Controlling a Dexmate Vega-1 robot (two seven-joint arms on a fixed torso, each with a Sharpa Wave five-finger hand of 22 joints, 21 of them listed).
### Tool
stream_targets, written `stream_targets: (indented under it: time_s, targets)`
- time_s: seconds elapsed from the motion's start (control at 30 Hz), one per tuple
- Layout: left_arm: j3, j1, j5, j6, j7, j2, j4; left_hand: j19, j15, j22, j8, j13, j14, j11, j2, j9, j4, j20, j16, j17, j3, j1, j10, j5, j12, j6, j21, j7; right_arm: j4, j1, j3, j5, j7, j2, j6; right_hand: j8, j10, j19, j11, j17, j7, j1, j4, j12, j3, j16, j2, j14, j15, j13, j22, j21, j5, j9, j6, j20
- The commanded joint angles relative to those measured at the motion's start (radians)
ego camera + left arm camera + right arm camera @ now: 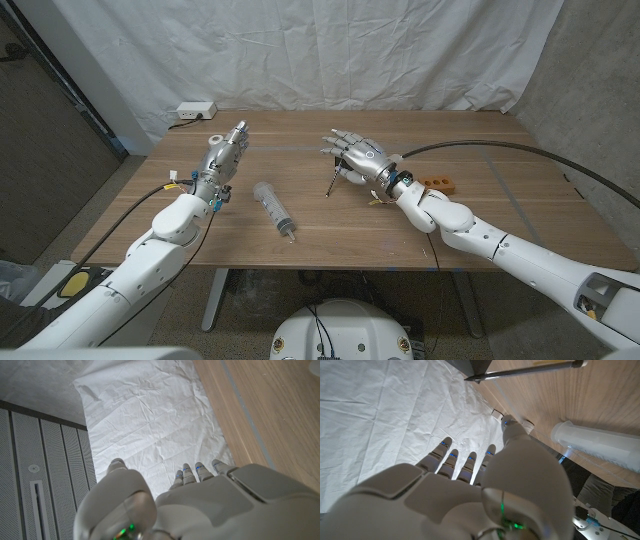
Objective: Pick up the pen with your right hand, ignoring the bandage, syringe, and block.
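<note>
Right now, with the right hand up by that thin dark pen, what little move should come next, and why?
Probably close the fingers on the pen. The right hand sits right over its upper end, fingers spread, but whether it grips the pen already is unclear. The syringe and block lie apart, so nothing crowds the grasp.

Pen point(331, 184): slim, dark, metallic-looking barrel with a pointed tip. In the head view it is near the middle of the wooden table point(480, 220), slanted, its far end just beside or under the fingers of the right hand point(356, 157); whether they touch cannot be told. The right wrist view shows it point(525, 370) as a long thin rod slanting above the wood, tapering to a dark point, with nothing gripping it.
</note>
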Motion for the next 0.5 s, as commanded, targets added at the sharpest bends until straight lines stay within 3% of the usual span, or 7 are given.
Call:
stream_targets:
  time_s: [0.03, 0.5]
  targets:
    - [0.001, -0.005, 0.005, 0.019, 0.005, 0.007, -0.014, -0.004, 0.001, 0.006, 0.001, 0.001, 0.003, -0.003, -0.001, 0.002, 0.000, -0.042, -0.004, 0.001, -0.012, 0.009, 0.003, -0.005, -0.001, 0.003, 0.003, 0.001, 0.084, 0.018, -0.036, -0.029, -0.085, 0.014, -0.026, 0.001, -0.005, 0.005, 0.007, 0.002, -0.001, -0.007, 0.002, 0.007, -0.005, 0.004, 0.000, -0.003, -0.013, 0.004, 0.006, 0.000, 0.006, 0.002, 0.009, -0.069]
    - [-0.006, -0.013, -0.045, 0.021, -0.038, 0.003, -0.001, -0.004, 0.001, 0.006, 0.001, 0.001, 0.004, -0.003, 0.000, 0.002, 0.001, -0.042, -0.003, 0.001, -0.015, 0.010, 0.004, -0.005, -0.001, 0.003, 0.003, 0.002, 0.171, 0.057, -0.086, -0.033, -0.129, 0.032, -0.041, -0.007, -0.005, 0.006, 0.014, 0.004, -0.001, -0.005, 0.002, 0.010, -0.008, 0.006, 0.003, -0.003, -0.012, 0.004, 0.006, 0.001, 0.013, 0.001, -0.005, -0.068]
